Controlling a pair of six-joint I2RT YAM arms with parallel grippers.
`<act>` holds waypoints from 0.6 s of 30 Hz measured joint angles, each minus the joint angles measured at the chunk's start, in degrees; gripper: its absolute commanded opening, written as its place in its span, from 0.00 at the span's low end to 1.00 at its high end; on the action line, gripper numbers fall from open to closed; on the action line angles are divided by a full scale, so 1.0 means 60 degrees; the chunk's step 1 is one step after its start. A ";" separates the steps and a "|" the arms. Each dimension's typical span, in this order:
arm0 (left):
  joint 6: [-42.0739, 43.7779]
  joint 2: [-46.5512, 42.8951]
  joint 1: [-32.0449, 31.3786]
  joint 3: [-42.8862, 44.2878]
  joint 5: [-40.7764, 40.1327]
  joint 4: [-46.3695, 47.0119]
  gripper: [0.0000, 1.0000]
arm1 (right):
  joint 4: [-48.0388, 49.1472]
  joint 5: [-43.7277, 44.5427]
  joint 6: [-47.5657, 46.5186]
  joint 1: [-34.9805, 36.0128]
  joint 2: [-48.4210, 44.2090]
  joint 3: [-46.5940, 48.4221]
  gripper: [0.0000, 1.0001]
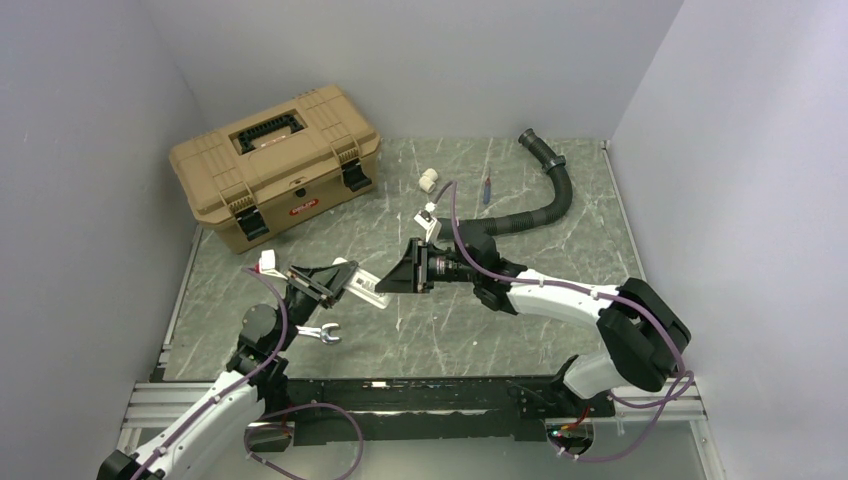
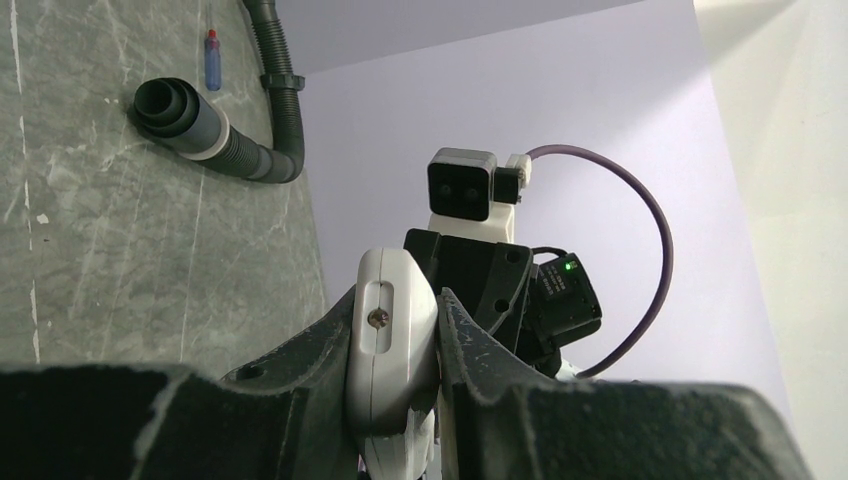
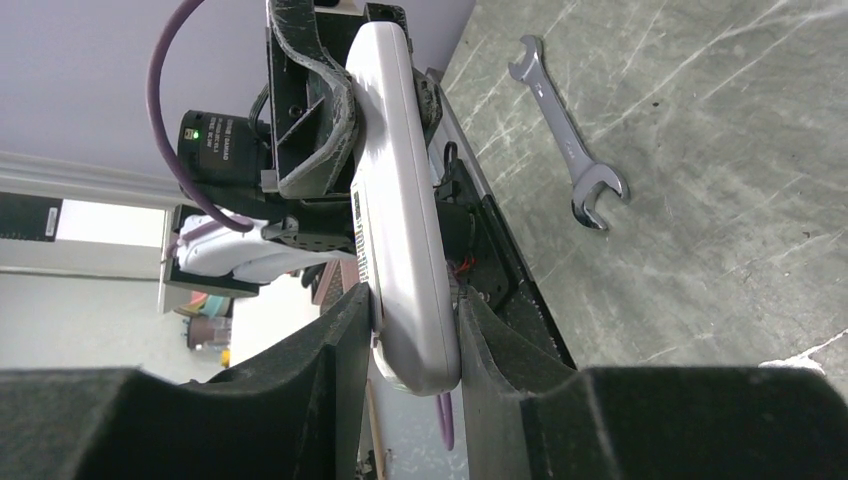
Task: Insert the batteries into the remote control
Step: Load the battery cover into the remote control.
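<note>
- Clamping remote control (image 1: 368, 290) at its 9 o'clock end, left gripper (image 2: 395, 325) jaws squeezing tight on it.
- Pinching the 3 o'clock end, right gripper (image 3: 412, 318) jaws partly apart, pressing both faces.

The slim white plastic remote control (image 3: 400, 200) is looking smooth and faintly glossy, catching soft light along its rounded edge. The black fingers (image 3: 310, 400) of the right gripper (image 3: 412, 305) are showing a coarse, grainy matt skin. The silver open-ended metal wrench (image 3: 562, 145) is gleaming, polished and bright. The grey-green marbled tabletop (image 3: 720, 200) is looking like smooth stone with a dull sheen. The tan ribbed plastic toolbox (image 1: 300, 172) is appearing matt, and the black corrugated hose (image 1: 566, 195) is looking like ridged, dull rubbery plastic.
</note>
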 measured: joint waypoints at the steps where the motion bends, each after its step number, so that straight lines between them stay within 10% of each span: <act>1: 0.0000 -0.0022 0.0007 0.0000 -0.0015 -0.0007 0.00 | -0.0055 0.0007 -0.0036 0.0007 0.0004 0.0033 0.11; 18: 0.0022 -0.0026 0.0062 0.0000 -0.0222 0.0117 0.00 | -0.1279 0.0288 -0.0783 0.0146 0.0004 0.0747 0.00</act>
